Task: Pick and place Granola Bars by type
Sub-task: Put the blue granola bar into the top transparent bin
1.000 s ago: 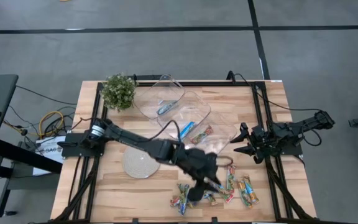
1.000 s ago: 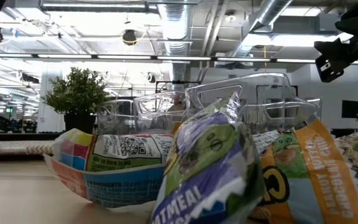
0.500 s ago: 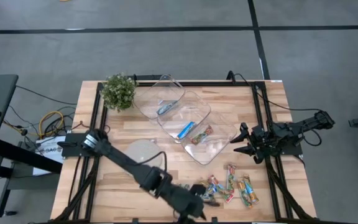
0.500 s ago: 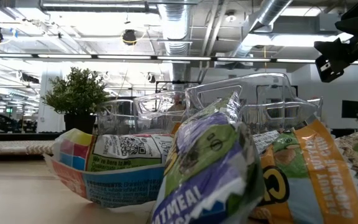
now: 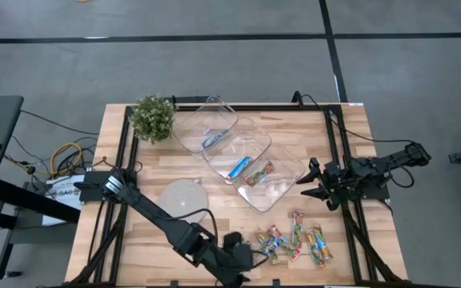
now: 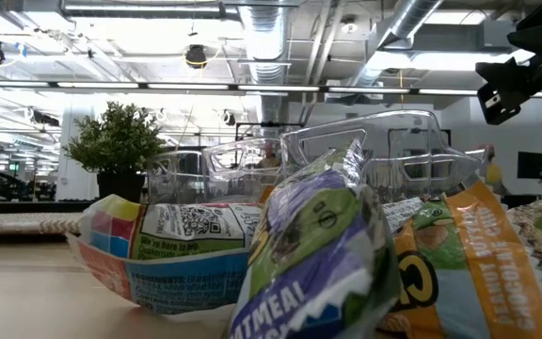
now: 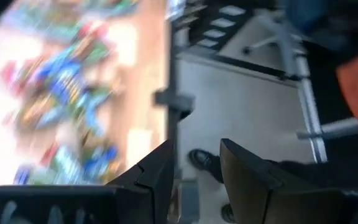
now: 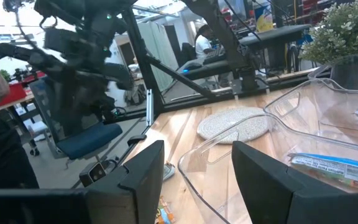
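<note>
Seen from above, the left gripper is carried low over the table's near edge, just beside the heap of Granola Bars; whether its fingers are parted cannot be told there. The right gripper waits well apart at the right rail. All three trays already hold bars, one tray a blue-and-white bar, so the next bar is best taken singly from the heap's edge and matched to its tray.

At table height, the bars fill the foreground: crinkled foil wrappers in green, purple and orange, lying against each other.

Through the left wrist camera, the fingers are seen parted with nothing between them, and the bars are blurred.

Through the right wrist camera, the fingers are spread and empty, facing a clear tray.
</note>
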### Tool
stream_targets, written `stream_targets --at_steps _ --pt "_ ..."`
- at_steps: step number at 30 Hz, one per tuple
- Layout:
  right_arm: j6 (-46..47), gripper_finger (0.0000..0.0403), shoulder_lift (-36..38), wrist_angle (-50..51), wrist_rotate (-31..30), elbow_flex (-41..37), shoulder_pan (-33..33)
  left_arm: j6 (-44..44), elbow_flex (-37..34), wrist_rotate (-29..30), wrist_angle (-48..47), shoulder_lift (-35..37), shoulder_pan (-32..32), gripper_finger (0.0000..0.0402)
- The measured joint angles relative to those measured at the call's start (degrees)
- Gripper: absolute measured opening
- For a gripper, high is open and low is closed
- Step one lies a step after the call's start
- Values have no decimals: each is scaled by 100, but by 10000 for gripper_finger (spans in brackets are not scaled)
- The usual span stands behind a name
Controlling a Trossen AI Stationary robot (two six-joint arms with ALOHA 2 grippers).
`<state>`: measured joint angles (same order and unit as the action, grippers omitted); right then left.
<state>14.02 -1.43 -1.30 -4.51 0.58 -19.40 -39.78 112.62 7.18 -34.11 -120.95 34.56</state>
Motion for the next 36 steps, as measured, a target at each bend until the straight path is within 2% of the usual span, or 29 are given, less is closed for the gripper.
stream_targets --at_steps 3,9,19,31,36 --pt "0 184 -2 0 0 0 -2 -851 0 201 -548 0 5 121" --pt "0 184 -2 0 0 0 0 -2382 -2 219 -1488 -2 3 121" --pt "0 184 -1 0 0 0 -1 -2642 -488 224 -1547 -11 56 121" --pt "0 184 -2 -2 0 0 -1 -3805 -800 260 -1464 -26 47 121" --pt "0 184 -7 -17 -4 0 -2 -4046 -796 136 -1053 -259 -81 121"
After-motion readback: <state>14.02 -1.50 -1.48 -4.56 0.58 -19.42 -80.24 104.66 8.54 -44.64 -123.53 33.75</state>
